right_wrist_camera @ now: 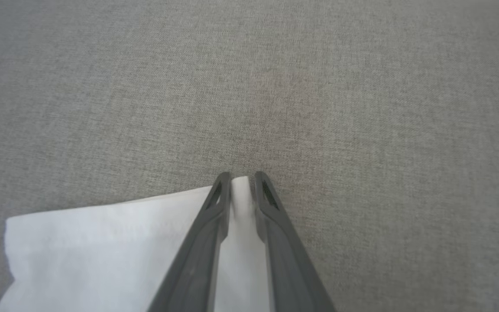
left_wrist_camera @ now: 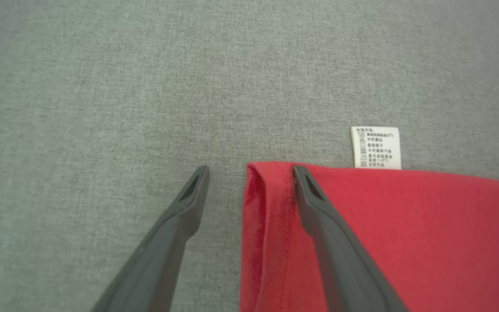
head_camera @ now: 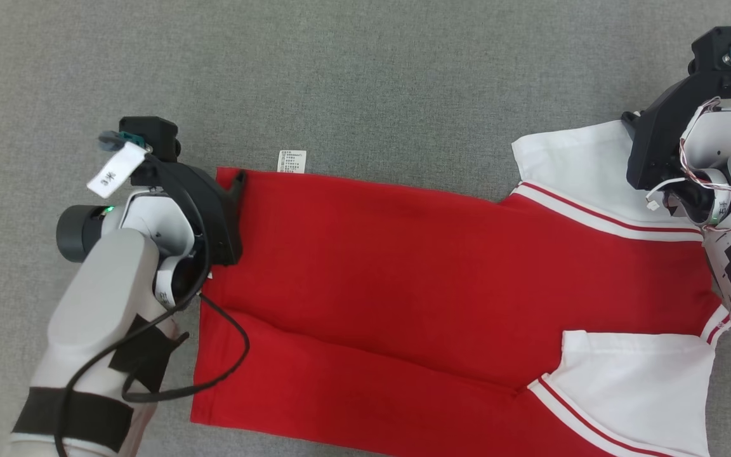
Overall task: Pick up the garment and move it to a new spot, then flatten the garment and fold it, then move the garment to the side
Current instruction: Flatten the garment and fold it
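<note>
- Red T-shirt (head_camera: 441, 266) with white sleeves lies spread on its side across the grey woven cloth (head_camera: 365, 76). Its hem is toward the robot's left and its shoulders toward the right.
- White bands with a thin red stripe mark where each sleeve meets the red body.
- A white care label (head_camera: 292, 161) sticks out past the far edge of the shirt, near the hem corner, and lies flat on the grey cloth.
- The left gripper (left_wrist_camera: 250, 171) stands wide at that far hem corner. One finger is over bare grey cloth just beside the hem, the other is over the red cloth, and the folded hem edge runs up between them. Nothing is gripped there, and I cannot tell whether the tips touch the surface.
- The right gripper (right_wrist_camera: 241, 177) is drawn narrow at the edge of the far sleeve (head_camera: 584, 168), with a ridge of its white cloth pinched up between the two fingertips.
- The near sleeve (head_camera: 632, 381) lies folded in over the red body, well apart from either gripper.
- A shallow crease runs across the red cloth from the hem side toward the near sleeve.
- A paper tag (head_camera: 115, 169) hangs at the left wrist, and a black cable (head_camera: 232, 355) loops from that arm over the hem end of the shirt.
</note>
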### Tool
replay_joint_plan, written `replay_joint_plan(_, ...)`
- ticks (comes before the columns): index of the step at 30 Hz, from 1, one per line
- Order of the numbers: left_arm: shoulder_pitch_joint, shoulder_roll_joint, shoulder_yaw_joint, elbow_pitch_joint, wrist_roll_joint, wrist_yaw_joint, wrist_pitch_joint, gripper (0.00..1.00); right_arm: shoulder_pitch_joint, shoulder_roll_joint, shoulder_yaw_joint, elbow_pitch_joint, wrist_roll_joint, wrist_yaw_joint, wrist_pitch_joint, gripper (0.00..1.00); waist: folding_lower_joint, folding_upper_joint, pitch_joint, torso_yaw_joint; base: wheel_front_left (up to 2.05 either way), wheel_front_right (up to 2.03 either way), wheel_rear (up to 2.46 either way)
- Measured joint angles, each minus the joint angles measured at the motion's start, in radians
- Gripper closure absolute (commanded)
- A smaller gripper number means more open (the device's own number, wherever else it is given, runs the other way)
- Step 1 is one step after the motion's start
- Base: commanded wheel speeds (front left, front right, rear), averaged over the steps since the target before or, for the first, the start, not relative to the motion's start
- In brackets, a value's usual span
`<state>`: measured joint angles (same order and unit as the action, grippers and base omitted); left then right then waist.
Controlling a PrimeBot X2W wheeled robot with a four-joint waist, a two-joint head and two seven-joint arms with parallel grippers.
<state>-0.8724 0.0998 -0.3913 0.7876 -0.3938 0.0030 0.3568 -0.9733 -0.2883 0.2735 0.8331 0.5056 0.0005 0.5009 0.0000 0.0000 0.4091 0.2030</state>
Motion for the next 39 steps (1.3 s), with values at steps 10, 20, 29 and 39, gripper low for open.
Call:
replay_joint_plan(10, -0.041, 0.001, 0.009, 0.037, -0.007, 0.008, 0.060, 0.00, -0.005, 0.005, 0.007, 0.041, 0.000, 0.017, -0.019, 0.83, 0.0000, 0.0000, -0.009, -0.004, 0.00, 0.00, 0.00)
replay_joint_plan(20, -0.044, -0.005, -0.009, 0.044, -0.012, -0.013, 0.102, 0.69, -0.021, 0.016, 0.016, 0.076, 0.000, 0.032, -0.032, 1.00, 0.0000, 0.0000, -0.015, -0.007, 0.00, 0.00, 0.00)
replay_joint_plan(29, -0.056, -0.011, -0.014, 0.047, -0.014, -0.030, 0.100, 1.00, -0.024, 0.022, 0.016, 0.103, 0.000, 0.044, -0.062, 1.00, 0.0000, 0.0000, -0.024, -0.011, 0.00, 0.00, 0.00)
replay_joint_plan(39, -0.055, -0.016, -0.012, 0.067, -0.015, -0.029, 0.064, 1.00, -0.026, 0.021, 0.006, 0.114, 0.000, 0.054, -0.138, 1.00, 0.0000, 0.0000, -0.048, -0.013, 0.00, 0.00, 0.00)
